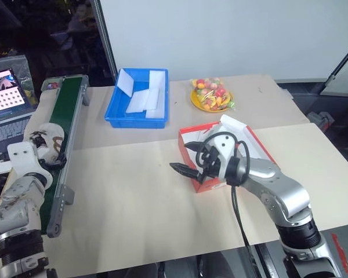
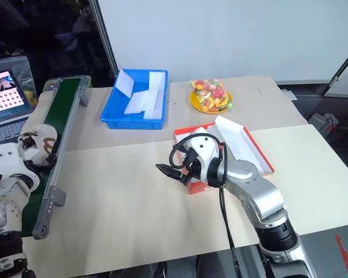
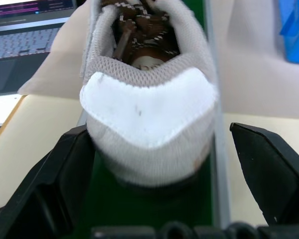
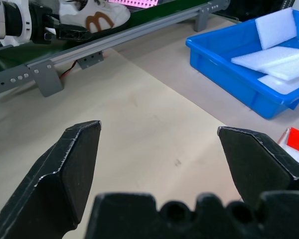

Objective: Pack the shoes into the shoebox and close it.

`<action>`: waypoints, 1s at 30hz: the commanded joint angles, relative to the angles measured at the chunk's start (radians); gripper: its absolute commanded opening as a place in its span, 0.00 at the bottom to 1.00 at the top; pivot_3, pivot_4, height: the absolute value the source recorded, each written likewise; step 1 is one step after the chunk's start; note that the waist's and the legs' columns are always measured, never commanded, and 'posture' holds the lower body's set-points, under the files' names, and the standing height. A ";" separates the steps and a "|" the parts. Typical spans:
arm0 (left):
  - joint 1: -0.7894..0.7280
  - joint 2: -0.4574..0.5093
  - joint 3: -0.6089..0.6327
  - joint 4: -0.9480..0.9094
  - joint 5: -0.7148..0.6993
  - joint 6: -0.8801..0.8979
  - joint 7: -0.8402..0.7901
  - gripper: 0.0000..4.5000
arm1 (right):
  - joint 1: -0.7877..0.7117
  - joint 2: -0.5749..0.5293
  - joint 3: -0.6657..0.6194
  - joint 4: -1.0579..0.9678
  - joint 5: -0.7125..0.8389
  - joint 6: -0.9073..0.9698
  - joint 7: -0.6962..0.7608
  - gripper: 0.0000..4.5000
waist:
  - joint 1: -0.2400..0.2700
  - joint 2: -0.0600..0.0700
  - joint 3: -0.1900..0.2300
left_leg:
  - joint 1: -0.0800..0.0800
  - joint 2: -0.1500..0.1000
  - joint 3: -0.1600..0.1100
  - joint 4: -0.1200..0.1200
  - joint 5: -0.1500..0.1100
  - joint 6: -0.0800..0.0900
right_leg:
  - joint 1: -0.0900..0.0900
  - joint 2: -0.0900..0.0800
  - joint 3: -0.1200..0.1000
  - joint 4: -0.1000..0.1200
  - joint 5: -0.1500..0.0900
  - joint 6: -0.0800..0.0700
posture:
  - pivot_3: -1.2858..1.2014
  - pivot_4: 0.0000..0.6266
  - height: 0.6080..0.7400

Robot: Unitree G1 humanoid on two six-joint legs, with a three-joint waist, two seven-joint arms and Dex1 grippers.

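Note:
A grey and white shoe (image 3: 149, 114) with brown laces lies on the green conveyor belt (image 1: 66, 110) at the table's left edge. My left gripper (image 3: 159, 132) is open around its heel; one finger (image 3: 65, 169) touches the shoe's side, the other stands apart from it. The red shoebox (image 1: 206, 184) sits open right of the table's middle, its white-lined lid (image 1: 238, 124) raised at the far side. My right gripper (image 1: 185, 157) hovers open at the box's left corner, nothing between its fingers (image 4: 74, 159). The right wrist view also catches the shoe (image 4: 94, 15) and the left gripper (image 4: 52, 30).
A blue plastic tray (image 1: 113, 113) holding white foam pieces stands at the back. A yellow plate (image 1: 196, 103) of colourful sweets lies right of it. A laptop (image 1: 6, 92) sits beyond the conveyor on the left. Bare beige tabletop (image 1: 122, 197) spreads between conveyor and box.

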 commanded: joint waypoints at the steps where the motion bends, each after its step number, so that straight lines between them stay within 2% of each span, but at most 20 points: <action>1: -0.038 0.003 -0.006 -0.021 0.001 -0.035 -0.002 0.68 | -0.008 -0.003 -0.033 -0.039 0.017 0.002 -0.006 1.00 | 0.004 0.000 0.000 | 0.000 0.000 0.000 0.000 0.000 0.000 | 0.000 0.000 0.000 0.000 0.000 0.000 | 0.52 0.24 0.87; 3: -0.048 0.006 -0.017 -0.019 0.010 -0.033 0.005 0.54 | -0.008 -0.003 -0.034 -0.038 0.017 0.003 -0.008 1.00 | 0.006 0.000 0.000 | 0.000 0.000 0.000 0.000 0.000 0.000 | 0.000 0.000 0.000 0.000 0.000 0.000 | 0.52 0.24 0.87; 9: -0.080 -0.012 -0.059 -0.080 0.047 -0.059 0.056 0.54 | -0.016 0.007 -0.045 -0.026 0.021 0.005 -0.022 1.00 | 0.006 0.000 0.000 | 0.000 0.000 0.000 0.000 0.000 0.000 | 0.000 0.000 0.000 0.001 0.000 0.000 | 0.52 0.24 0.87; 10: -0.085 -0.011 -0.085 -0.104 0.081 -0.085 0.073 0.54 | -0.020 0.010 -0.049 -0.020 0.021 0.005 -0.027 1.00 | 0.006 0.000 0.000 | 0.000 0.000 0.000 0.000 0.000 0.000 | 0.000 0.000 0.000 0.000 0.000 0.000 | 0.52 0.24 0.87; 13: -0.120 0.003 -0.272 -0.249 0.267 -0.213 0.122 0.54 | -0.073 0.099 -0.142 0.050 0.075 0.058 -0.124 1.00 | 0.006 -0.001 0.001 | -0.001 0.000 0.000 0.000 0.000 0.000 | 0.000 0.000 0.000 0.001 0.000 0.000 | 0.52 0.24 0.87; 15: -0.149 -0.024 -0.373 -0.318 0.315 -0.257 0.106 0.54 | -0.148 0.226 -0.298 0.151 0.190 0.157 -0.269 1.00 | 0.007 -0.002 0.001 | -0.001 0.000 0.000 0.000 0.000 0.000 | 0.001 0.000 0.000 0.000 0.000 0.000 | 0.52 0.24 0.87; 17: -0.169 -0.077 -0.469 -0.365 0.309 -0.268 0.061 0.54 | -0.234 0.356 -0.500 0.296 0.394 0.257 -0.443 1.00 | 0.015 -0.002 0.001 | -0.001 0.000 0.000 0.001 0.000 0.000 | 0.001 0.000 0.000 0.000 0.000 -0.001 | 0.52 0.24 0.87; 20: -0.161 -0.162 -0.586 -0.421 0.266 -0.284 -0.018 0.54 | -0.308 0.438 -0.670 0.435 0.592 0.366 -0.587 1.00 | 0.013 -0.001 0.001 | 0.001 0.000 0.000 -0.001 0.000 0.000 | 0.002 0.000 0.001 0.002 0.001 -0.001 | 0.52 0.24 0.87; 23: -0.139 -0.209 -0.668 -0.473 0.238 -0.277 -0.088 0.54 | -0.353 0.464 -0.750 0.525 0.716 0.387 -0.696 1.00 | -0.011 -0.001 0.001 | 0.000 -0.001 0.000 -0.007 0.000 0.000 | -0.003 0.000 0.001 0.003 0.001 -0.001 | 0.52 0.24 0.87; 25: -0.136 -0.224 -0.683 -0.484 0.226 -0.272 -0.115 0.54 | -0.371 0.472 -0.778 0.562 0.779 0.386 -0.749 1.00 | -0.027 0.000 0.001 | -0.004 -0.003 0.000 -0.008 0.000 0.000 | -0.013 0.000 0.001 0.006 0.001 -0.001 | 0.52 0.24 0.87; 30: -0.151 -0.237 -0.701 -0.472 0.208 -0.281 -0.182 0.54 | -0.397 0.490 -0.779 0.600 0.884 0.373 -0.818 1.00 | -0.065 0.002 0.002 | -0.005 -0.002 0.002 -0.006 0.001 -0.001 | -0.015 0.000 0.002 0.006 0.002 -0.003 | 0.52 0.24 0.87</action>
